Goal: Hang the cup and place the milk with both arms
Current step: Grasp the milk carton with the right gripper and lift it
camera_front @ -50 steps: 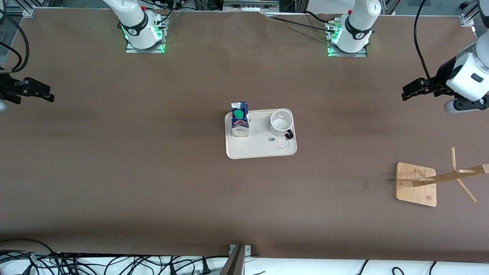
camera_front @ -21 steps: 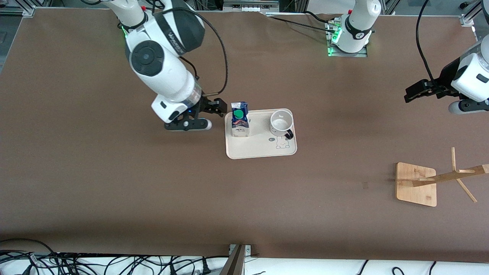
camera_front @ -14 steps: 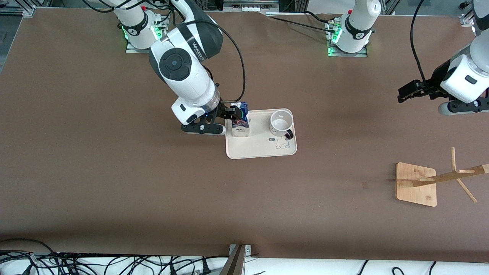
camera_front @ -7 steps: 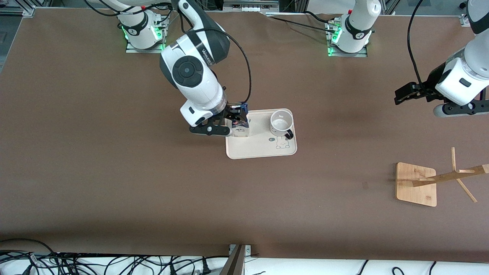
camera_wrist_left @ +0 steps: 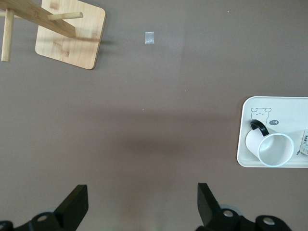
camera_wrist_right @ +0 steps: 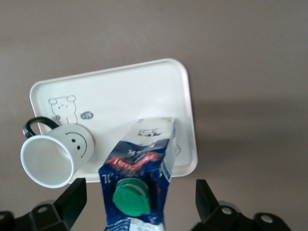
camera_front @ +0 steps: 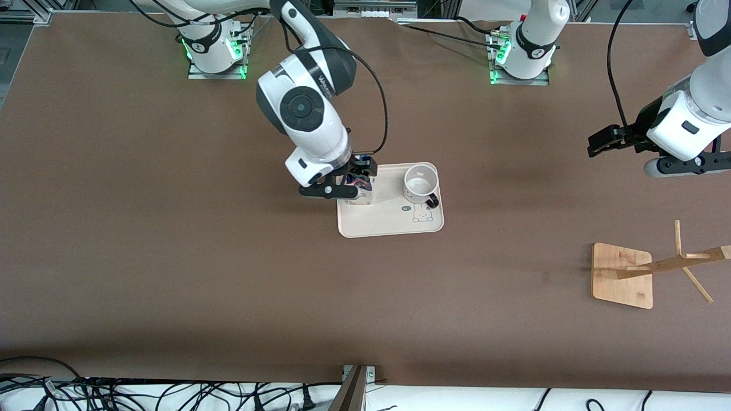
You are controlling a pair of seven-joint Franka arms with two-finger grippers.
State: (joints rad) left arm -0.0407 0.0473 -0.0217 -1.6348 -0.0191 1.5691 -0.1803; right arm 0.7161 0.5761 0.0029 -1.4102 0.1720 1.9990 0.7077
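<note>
The milk (camera_front: 361,193) stands on the cream tray (camera_front: 394,225), at the tray's end toward the right arm. The white cup (camera_front: 421,181) stands upright on the same tray, toward the left arm's end, its black handle turned toward the front camera. My right gripper (camera_front: 355,174) is open over the milk's top. In the right wrist view the milk (camera_wrist_right: 139,178) with its green cap sits between the jaws of the right gripper (camera_wrist_right: 139,204), with gaps on both sides, and the cup (camera_wrist_right: 50,159) shows its smiley face. My left gripper (camera_front: 601,142) is open and empty over bare table.
A wooden cup rack (camera_front: 622,275) with pegs stands on a square base at the left arm's end, nearer the front camera. It shows in the left wrist view (camera_wrist_left: 70,31), as do the tray (camera_wrist_left: 288,106) and the cup (camera_wrist_left: 269,147). Cables lie along the table's front edge.
My right arm has swung in from the right arm's end of the table and brought its open gripper over the milk. My left gripper has drifted a little toward the tray.
</note>
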